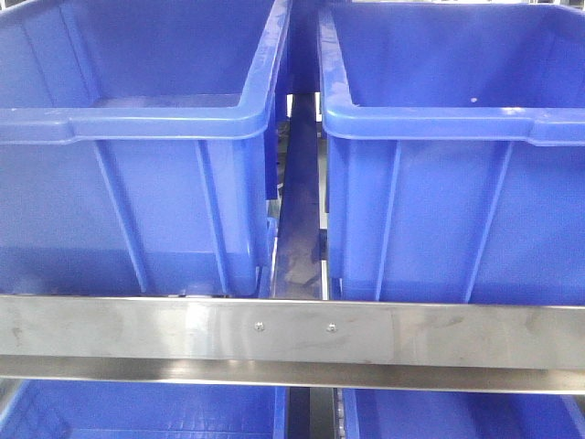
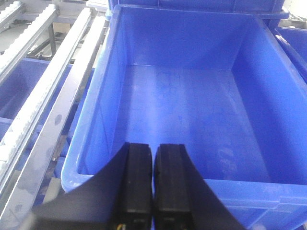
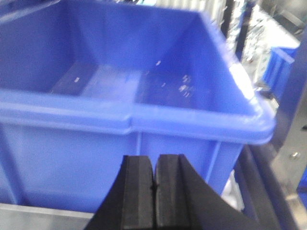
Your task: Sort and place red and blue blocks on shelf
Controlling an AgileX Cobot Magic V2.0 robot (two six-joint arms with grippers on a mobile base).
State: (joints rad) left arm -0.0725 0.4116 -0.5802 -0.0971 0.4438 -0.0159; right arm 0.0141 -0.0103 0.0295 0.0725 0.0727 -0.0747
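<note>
The shelf [image 1: 292, 334] carries blue tubs [image 1: 137, 165] at twelve o'clock. Left gripper [image 2: 153, 158] and right gripper [image 3: 154, 167] are pressed together, empty (no blocks visible); fetch cubes first.

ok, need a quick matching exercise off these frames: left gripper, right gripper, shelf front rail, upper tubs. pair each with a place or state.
Column 1
1. left gripper
2. right gripper
3. front rail
4. two upper tubs

Column 2
A. side by side on the shelf, a narrow gap between them
B. shut, over the near rim of a tub, tub floor bare
C. brushed metal with two small screws mid-span
D. shut, in front of and below the near rim of a tub

Pairs: 1-B, 2-D, 3-C, 4-A

No red or blue block shows in any view.
</note>
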